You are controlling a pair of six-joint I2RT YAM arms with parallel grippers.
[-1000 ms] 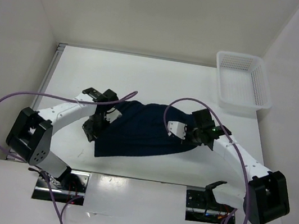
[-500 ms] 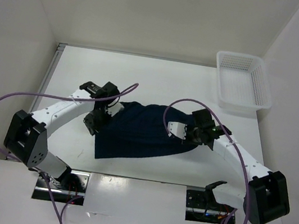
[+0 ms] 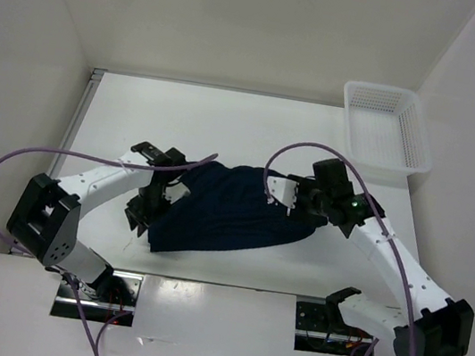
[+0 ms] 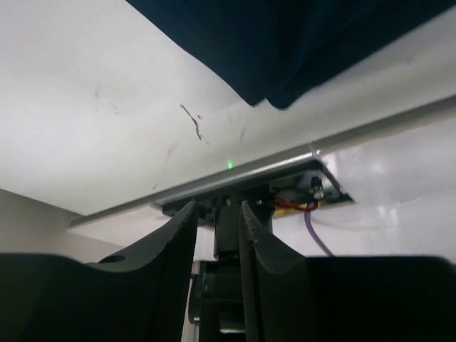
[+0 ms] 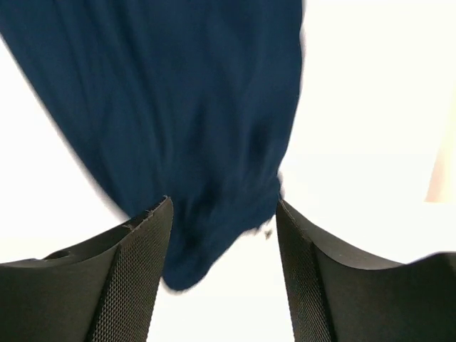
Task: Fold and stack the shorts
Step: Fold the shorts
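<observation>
The dark navy shorts [image 3: 232,211] lie bunched in a folded heap on the middle of the white table [image 3: 227,127]. My left gripper [image 3: 139,214] hangs at the heap's left edge, pointing at the near table edge. In the left wrist view its jaws [image 4: 217,217] stand a little apart with nothing between them, and the shorts [image 4: 299,43] lie beyond the tips. My right gripper [image 3: 295,201] hovers over the heap's right end. In the right wrist view it [image 5: 223,214] is wide open above the shorts [image 5: 192,107], with no cloth in the jaws.
A white mesh basket [image 3: 385,129] stands at the far right corner of the table. White walls close in the left, back and right sides. A metal rail [image 4: 299,160] runs along the near table edge, and purple cables loop over both arms.
Both grippers have opened and let go of the shorts. The right gripper has risen and moved back a little. The left gripper has shifted toward the near left of the heap.
</observation>
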